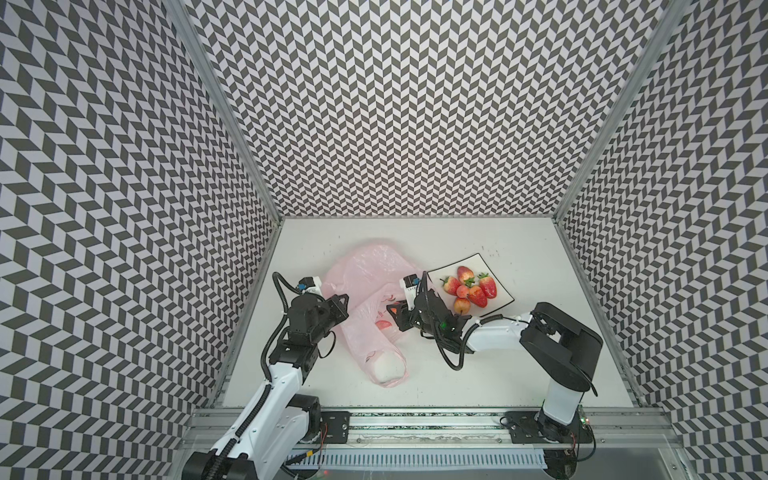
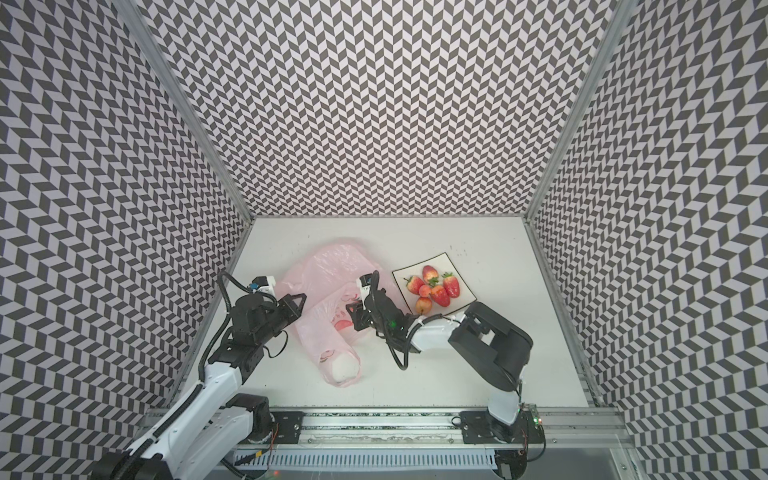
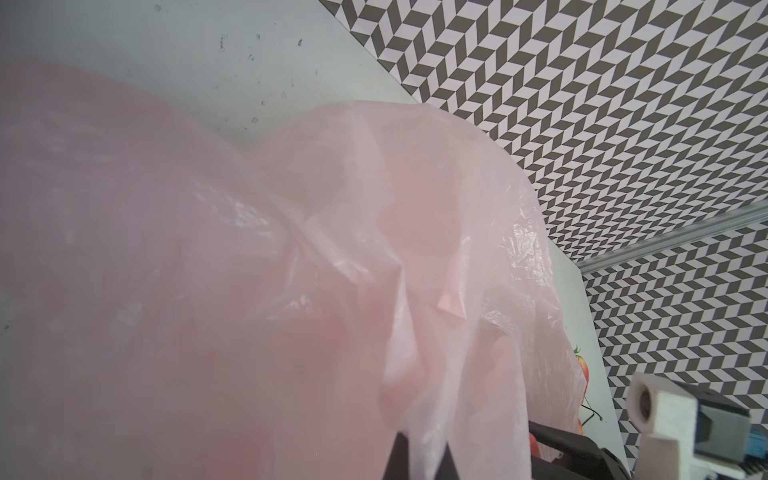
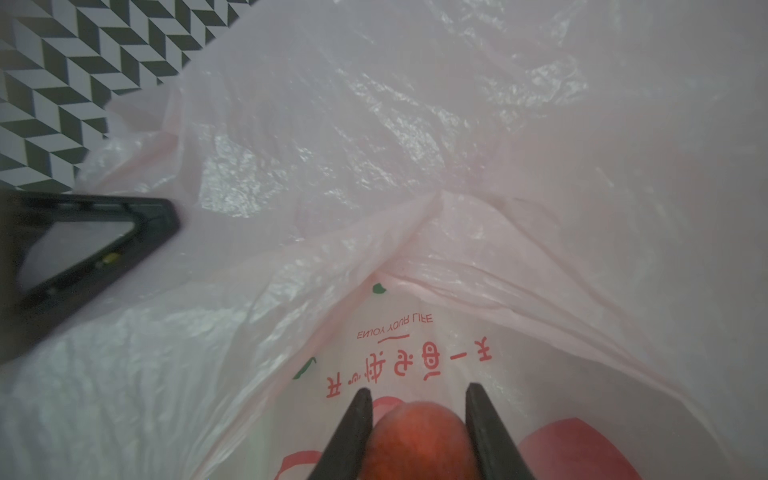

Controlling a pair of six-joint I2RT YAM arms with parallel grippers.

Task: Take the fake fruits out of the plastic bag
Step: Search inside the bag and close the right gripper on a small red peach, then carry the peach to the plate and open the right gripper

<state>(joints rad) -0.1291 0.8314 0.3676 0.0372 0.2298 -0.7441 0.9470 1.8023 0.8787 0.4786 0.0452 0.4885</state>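
The pale-pink plastic bag lies crumpled left of the table's middle, one loop handle trailing toward the front. My left gripper is at the bag's left edge. In the left wrist view it is shut on a fold of the bag's film. My right gripper is at the bag's right side. In the right wrist view it is shut on a round orange-red fake fruit over the printed bag. Several strawberries and small round fruits lie on the plate.
A square white plate with a black rim stands right of the bag, close behind my right wrist. Patterned walls close in the table on three sides. A rail with the arm bases runs along the front edge.
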